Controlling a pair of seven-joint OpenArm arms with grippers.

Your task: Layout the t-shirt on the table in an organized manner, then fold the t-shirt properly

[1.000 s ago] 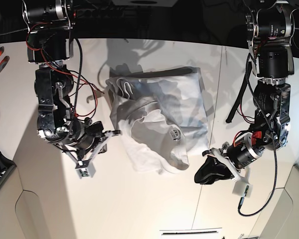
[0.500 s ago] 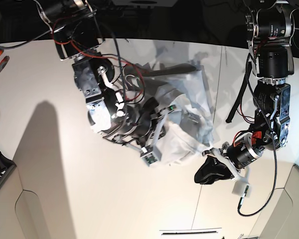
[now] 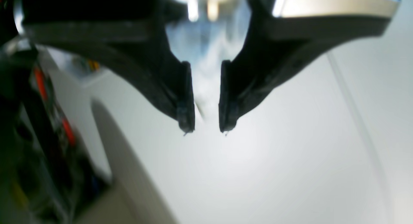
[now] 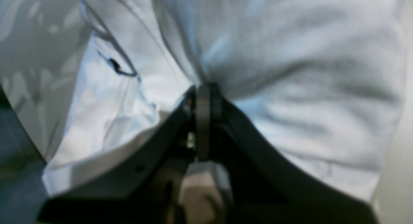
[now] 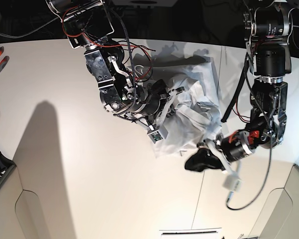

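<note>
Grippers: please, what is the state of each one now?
Left gripper: open, holding nothing.
Right gripper: closed on the t-shirt.

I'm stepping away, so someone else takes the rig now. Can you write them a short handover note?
Right hand: shut on the t-shirt, pinching a bunch of cloth near its middle.
Left hand: open and empty, over bare table just off the shirt's near right edge.
Shirt: crumpled in a heap on the table's far middle, under the right arm.
Done: only a grasp; nothing is laid flat.
Left: spread the shirt out smooth, then fold it. The left hand probably needs its own grip first.
</note>
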